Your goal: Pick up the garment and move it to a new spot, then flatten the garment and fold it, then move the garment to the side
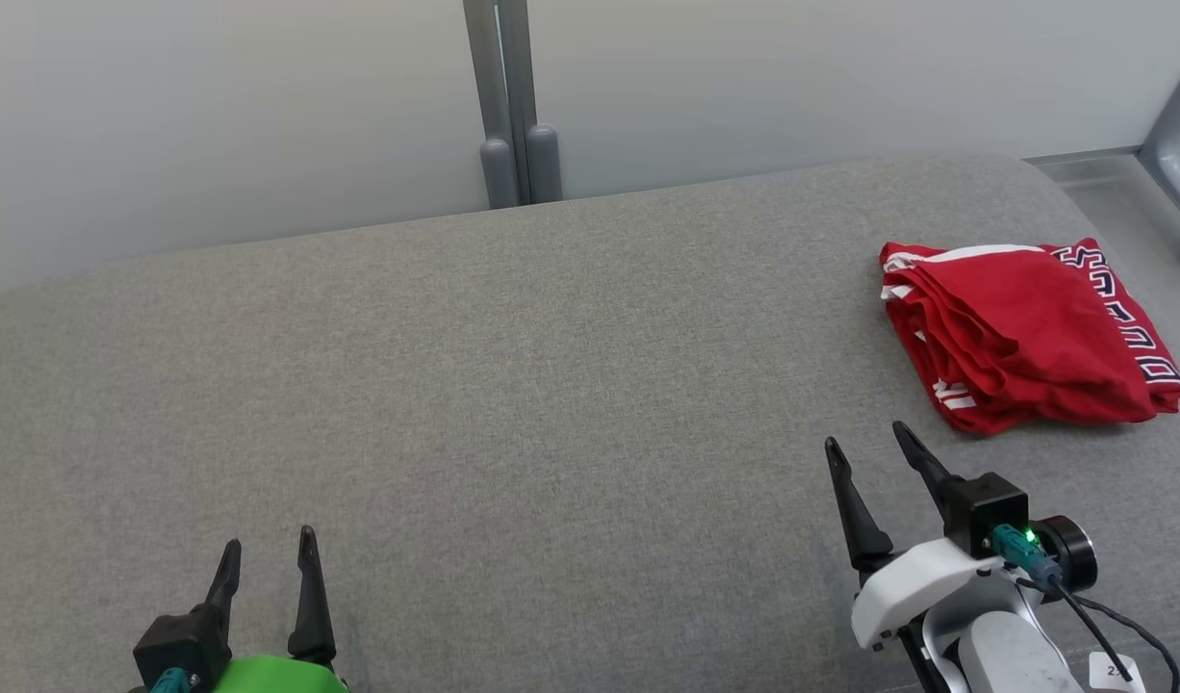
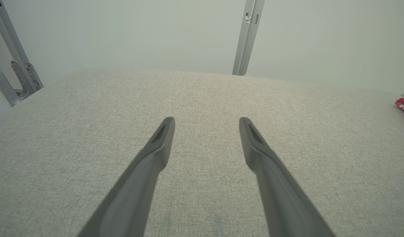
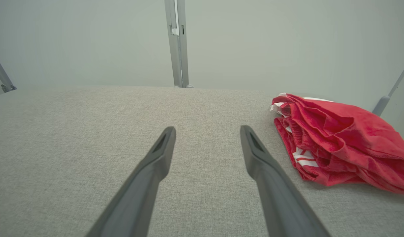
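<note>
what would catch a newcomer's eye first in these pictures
The red garment, a folded bundle with white stripes, lies at the right end of the grey surface. The left gripper at lower left and the right gripper just short of the garment both stand open and empty.

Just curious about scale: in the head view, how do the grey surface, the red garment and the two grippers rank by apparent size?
1. grey surface
2. red garment
3. right gripper and left gripper: alike, unranked; the picture's edge cuts the left one.

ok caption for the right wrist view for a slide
Open right gripper above grey fabric surface, folded red garment lying apart at right
</note>
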Controlling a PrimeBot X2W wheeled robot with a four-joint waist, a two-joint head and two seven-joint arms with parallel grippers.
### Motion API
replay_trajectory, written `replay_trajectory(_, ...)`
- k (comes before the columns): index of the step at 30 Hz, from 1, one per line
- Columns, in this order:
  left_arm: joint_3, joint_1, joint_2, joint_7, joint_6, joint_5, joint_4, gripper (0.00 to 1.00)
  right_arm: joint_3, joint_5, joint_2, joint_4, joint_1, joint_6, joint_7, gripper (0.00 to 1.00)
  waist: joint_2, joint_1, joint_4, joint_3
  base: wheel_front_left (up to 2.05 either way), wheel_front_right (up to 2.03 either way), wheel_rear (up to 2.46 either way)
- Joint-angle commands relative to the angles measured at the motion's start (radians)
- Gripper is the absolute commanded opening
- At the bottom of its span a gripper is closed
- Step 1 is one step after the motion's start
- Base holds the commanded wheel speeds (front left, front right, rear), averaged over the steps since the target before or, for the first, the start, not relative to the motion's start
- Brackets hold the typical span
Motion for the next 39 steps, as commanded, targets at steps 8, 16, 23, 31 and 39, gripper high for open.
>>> replay_trajectory(8,0.000,0.017,0.005,0.000,-0.010,0.005,0.011,1.00,0.015,0.013,-0.001,0.007,0.013,-0.002,-0.002,1.00,0.0000,0.0000,0.004,0.003,0.00,0.00,0.00)
replay_trajectory(16,-0.004,0.013,0.005,0.000,-0.005,-0.005,0.014,1.00,0.019,0.021,-0.001,0.010,0.013,-0.002,-0.002,1.00,0.0000,0.0000,0.008,0.007,0.00,0.00,0.00)
replay_trajectory(23,-0.009,0.010,0.005,0.000,-0.011,-0.005,0.009,1.00,0.022,0.026,-0.001,0.015,0.010,-0.002,-0.002,1.00,0.0000,0.0000,0.005,0.009,0.00,0.00,0.00)
replay_trajectory(31,-0.012,0.010,0.005,0.000,-0.017,-0.009,0.014,1.00,0.039,0.038,-0.002,0.026,0.013,-0.002,-0.002,1.00,0.0000,0.0000,0.004,0.009,0.00,0.00,0.00)
replay_trajectory(39,-0.012,0.010,0.005,0.000,-0.020,-0.016,0.017,1.00,0.047,0.048,-0.002,0.023,0.013,-0.002,-0.002,1.00,0.0000,0.0000,0.001,0.008,0.00,0.00,0.00)
